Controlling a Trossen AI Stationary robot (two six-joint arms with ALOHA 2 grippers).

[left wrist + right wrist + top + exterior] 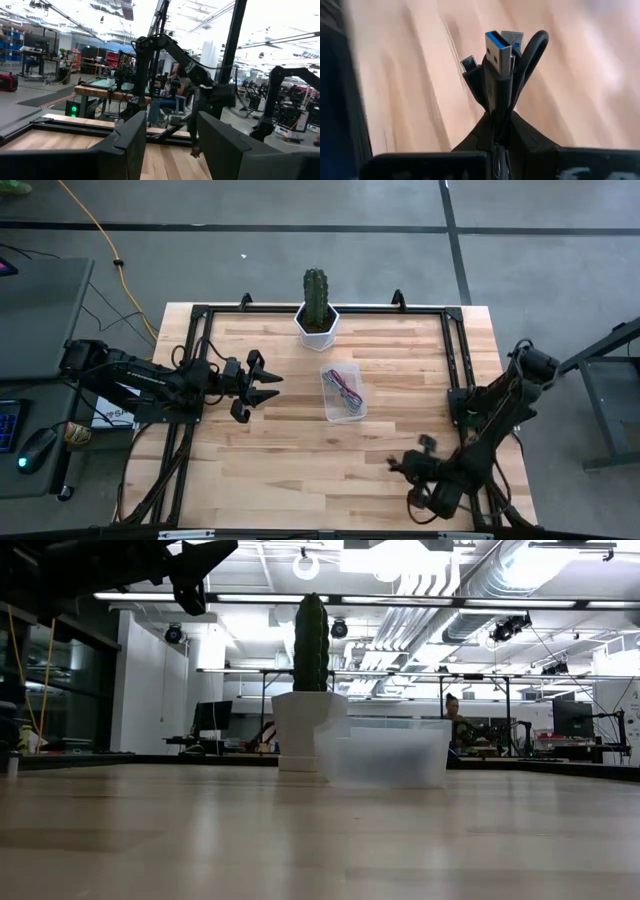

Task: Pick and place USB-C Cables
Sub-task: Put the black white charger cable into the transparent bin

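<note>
You already have two cables (343, 390), a red one and a grey one, lying in the clear bin (326, 402) at mid-table, in front of the cactus (317, 297). The black cable (502, 75) is left: your right gripper (496, 135) is clamped on its folded loop (plugs sticking up) over the near right part of the table. Your left gripper (262, 387) hovers with its fingers apart, holding nothing, left of the bin.

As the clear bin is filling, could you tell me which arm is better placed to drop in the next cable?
Probably right: the right gripper already clamps a folded black USB cable; the left gripper is open.
</note>
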